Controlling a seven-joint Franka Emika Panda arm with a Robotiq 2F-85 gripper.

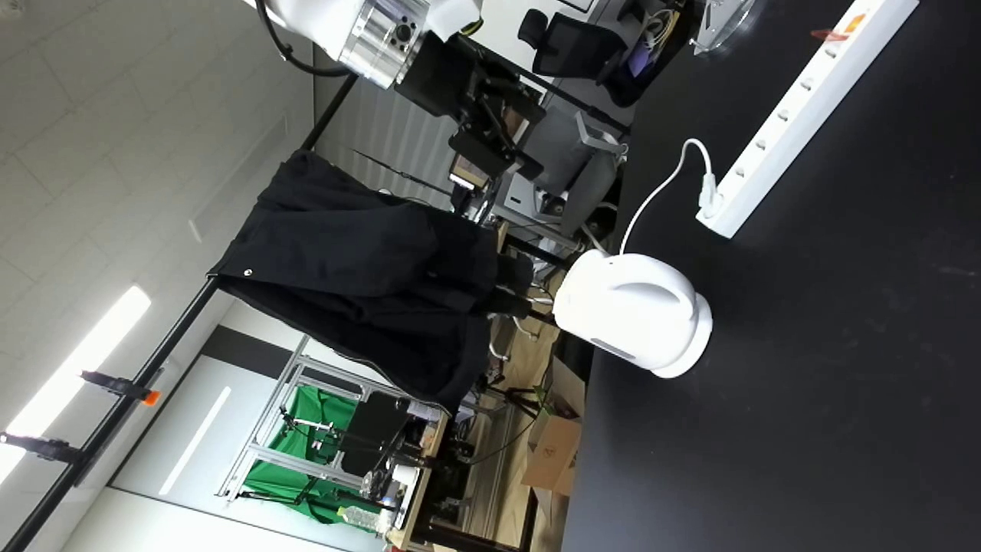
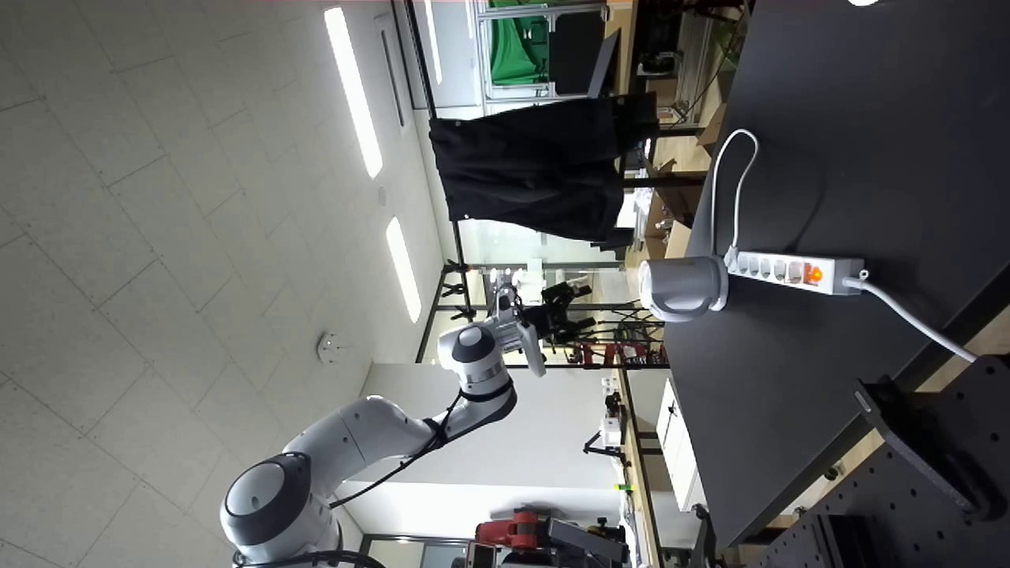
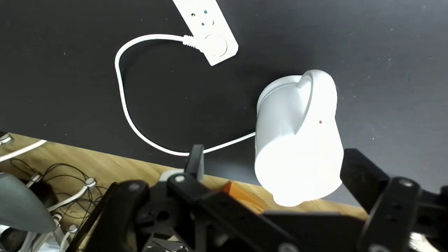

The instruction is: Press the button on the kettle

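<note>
The white kettle (image 1: 636,314) stands on its base on the dark table, close to the table edge; it also shows in an exterior view (image 2: 680,282). In the wrist view the kettle (image 3: 297,164) appears between the fingers but farther off, its lid overexposed. A small red dot (image 3: 320,122) shows at the top of its handle; I cannot make out a button's outline. My gripper (image 3: 274,154) is open and empty. In both exterior views the gripper (image 1: 530,142) (image 2: 588,307) hangs in the air above the kettle, apart from it.
A white cord (image 3: 120,80) loops from the kettle to a white power strip (image 1: 805,107), whose orange switch (image 2: 813,274) glows. The dark table (image 1: 766,429) ends just beside the kettle. A black cloth (image 1: 368,245) hangs on a rail beyond the table.
</note>
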